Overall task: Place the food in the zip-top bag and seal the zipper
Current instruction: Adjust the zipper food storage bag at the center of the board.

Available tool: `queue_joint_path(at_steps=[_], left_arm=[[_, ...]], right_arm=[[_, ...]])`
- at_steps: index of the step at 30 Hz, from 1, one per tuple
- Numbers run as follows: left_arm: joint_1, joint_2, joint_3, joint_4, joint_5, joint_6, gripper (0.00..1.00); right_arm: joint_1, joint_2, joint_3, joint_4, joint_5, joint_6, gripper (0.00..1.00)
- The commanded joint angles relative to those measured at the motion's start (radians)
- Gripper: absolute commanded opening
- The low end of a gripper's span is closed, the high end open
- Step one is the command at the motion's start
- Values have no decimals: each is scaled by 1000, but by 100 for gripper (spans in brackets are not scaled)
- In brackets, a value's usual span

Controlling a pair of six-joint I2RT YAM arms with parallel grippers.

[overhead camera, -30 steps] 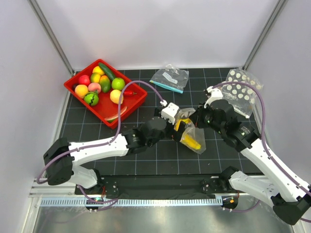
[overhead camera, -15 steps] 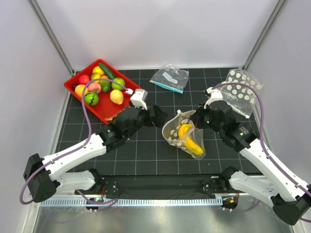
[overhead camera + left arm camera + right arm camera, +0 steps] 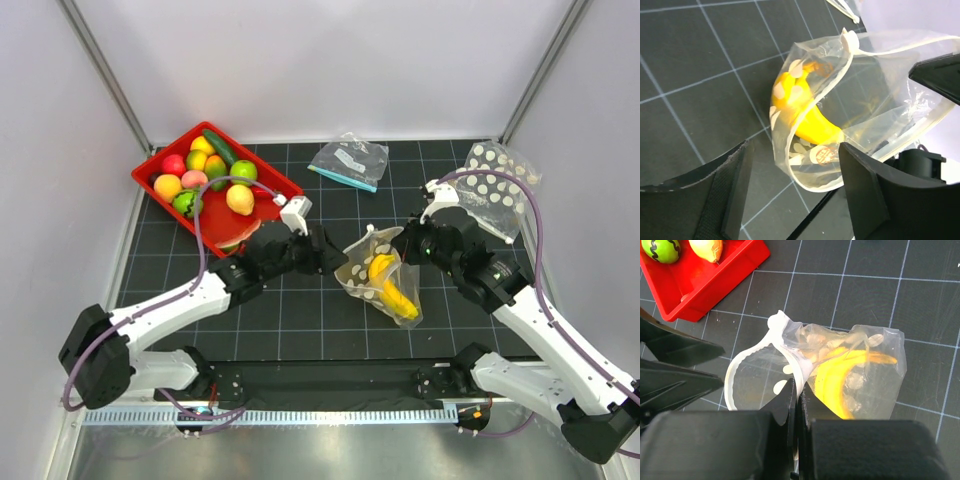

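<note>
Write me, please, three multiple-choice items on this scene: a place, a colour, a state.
1. Where is the red plastic tray? A back left; B front right; C centre.
2. The curved toy fruit inside the clear white-dotted bag is: A green; B yellow; C red.
3. The right claw is: A open; B shut on the bag's rim; C out of view.
A: the top view shows it far left. B: yellow shows through the plastic. B: it pinches the rim.
</note>
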Motion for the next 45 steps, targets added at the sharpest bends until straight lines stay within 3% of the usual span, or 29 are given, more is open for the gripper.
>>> queue_joint_path(at_steps=[1,4,6,7,8,9,10,20,25,31,37,42,43,45], left_arm=[[-3,48,-4,55,73,-38,68],[-3,123,14,50,89,-66,57],[-5,163,37,43,106,-77,42],[-3,191,45,41,112,-77,34],[-3,197,67,30,117,-63,11],[-3,200,81,21,120,-55,3],[-3,200,97,4,119,-46,0],[-26,90,436,-365,-6,80,0],[-26,62,441,-413,-41,89,1],[-26,114,399,-387,-13,81,1],[-26,145,394,-349,10,87,4],[-25,170,330,-274,25,92,25],[-25,176,322,-264,22,92,42],[-25,179,312,-263,-2,100,61]], right_arm=[[-2,-11,8,68,16,4,1],[-2,-12,11,70,14,5,1],[-2,-11,13,64,14,4,1],[-1,-12,13,62,12,4,1],[-2,-14,8,59,12,4,1],[-2,-15,5,59,14,4,1],[-1,-15,2,56,16,4,1],[-1,49,-24,-24,65,7,5],[-2,55,28,-74,106,1,3],[-2,32,219,-143,66,-24,1],[-2,60,192,-149,58,-33,1],[-2,72,59,-65,22,-19,1],[-1,78,30,-51,13,-16,1],[-1,92,14,-22,-4,-15,1]])
